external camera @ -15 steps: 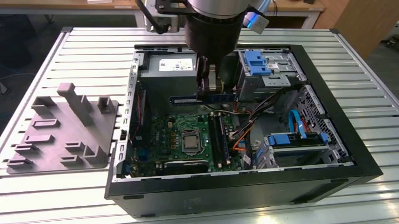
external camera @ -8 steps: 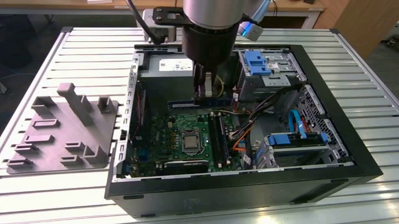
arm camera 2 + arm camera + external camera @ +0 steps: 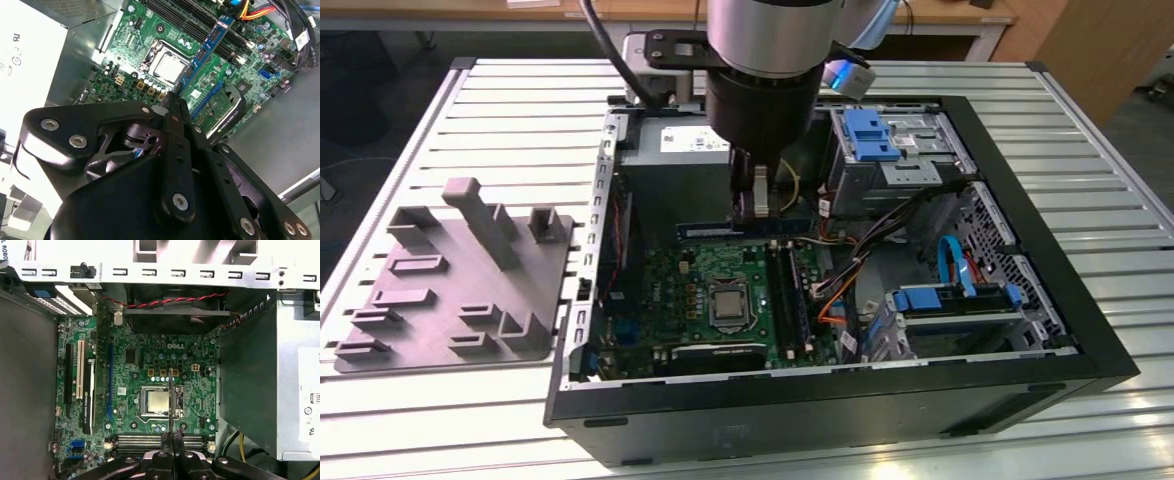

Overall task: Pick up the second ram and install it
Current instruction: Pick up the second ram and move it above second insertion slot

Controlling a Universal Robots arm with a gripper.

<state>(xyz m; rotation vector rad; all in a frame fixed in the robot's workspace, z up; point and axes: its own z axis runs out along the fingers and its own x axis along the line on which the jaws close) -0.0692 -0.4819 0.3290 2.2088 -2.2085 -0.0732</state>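
While the arm [image 3: 767,60] is pointing straight down into the case [image 3: 854,405], its tool [image 3: 754,215] is clenching the second ram [image 3: 720,230].

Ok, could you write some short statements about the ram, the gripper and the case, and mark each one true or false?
1. The gripper is shut on the ram. True.
2. The ram is already seated in the motherboard. False: the gripper holds it above the board.
3. The grey fixture lies inside the case. False: it lies on the table, to the exterior view's left of the case.
4. The case is open and the CPU is uncovered. True.
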